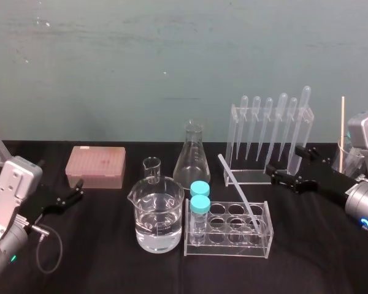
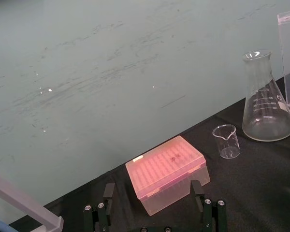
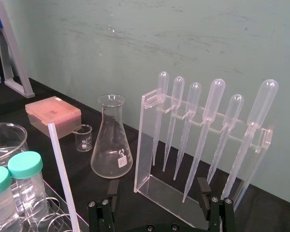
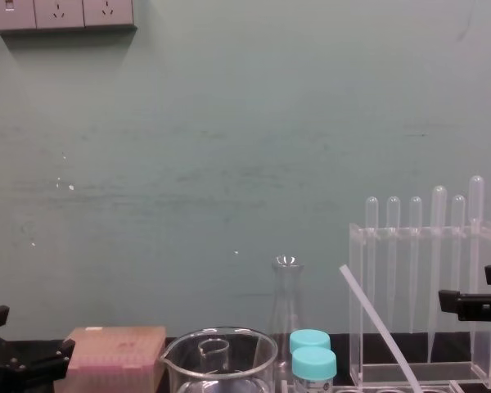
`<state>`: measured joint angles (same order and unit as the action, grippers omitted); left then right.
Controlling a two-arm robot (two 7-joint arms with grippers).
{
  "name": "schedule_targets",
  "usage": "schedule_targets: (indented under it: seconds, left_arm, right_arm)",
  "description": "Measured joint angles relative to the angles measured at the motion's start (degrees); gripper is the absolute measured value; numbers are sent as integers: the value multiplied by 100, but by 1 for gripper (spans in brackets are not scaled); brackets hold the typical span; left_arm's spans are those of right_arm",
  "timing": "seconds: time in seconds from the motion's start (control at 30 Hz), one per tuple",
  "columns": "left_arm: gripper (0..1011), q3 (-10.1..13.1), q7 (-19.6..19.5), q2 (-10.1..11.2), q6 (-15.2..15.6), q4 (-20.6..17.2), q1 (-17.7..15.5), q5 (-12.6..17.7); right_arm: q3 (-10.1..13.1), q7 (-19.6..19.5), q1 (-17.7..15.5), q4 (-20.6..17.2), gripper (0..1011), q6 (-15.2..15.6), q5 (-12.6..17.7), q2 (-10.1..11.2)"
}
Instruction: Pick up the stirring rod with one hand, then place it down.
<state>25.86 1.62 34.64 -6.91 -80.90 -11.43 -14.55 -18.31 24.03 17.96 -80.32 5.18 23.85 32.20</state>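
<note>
The clear tube rack [image 1: 227, 248] stood at the front of the bench [image 1: 98, 269], the stirring rod [image 1: 239, 191] leaning in one of its wells. The right tool [image 3: 157, 189], fingers apart, sat beside the pipette stand [image 1: 250, 176]; the left tool [image 2: 152, 190], likewise spread, faced the pink box [image 2: 166, 171]

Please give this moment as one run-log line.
phase: before pick | stirring rod: leaning in tube rack | right gripper: open, near pipette stand | left gripper: open, by pink box

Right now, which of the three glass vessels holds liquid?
The large beaker at the front: clear liquid fills its lower part. The small beaker and the conical flask look empty.
</note>
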Motion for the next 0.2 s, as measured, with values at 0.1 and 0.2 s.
schedule_targets:
  seconds: [0.1, 0.2]
  left_arm:
    - [1000, 0, 0, 0, 0, 0, 0, 0]
    - [1000, 0, 0, 0, 0, 0, 0, 0]
  right_arm:
    - [0, 0, 0, 0, 1003, -1, 2, 0]
    - [0, 0, 0, 0, 1003, -3, 3, 0]
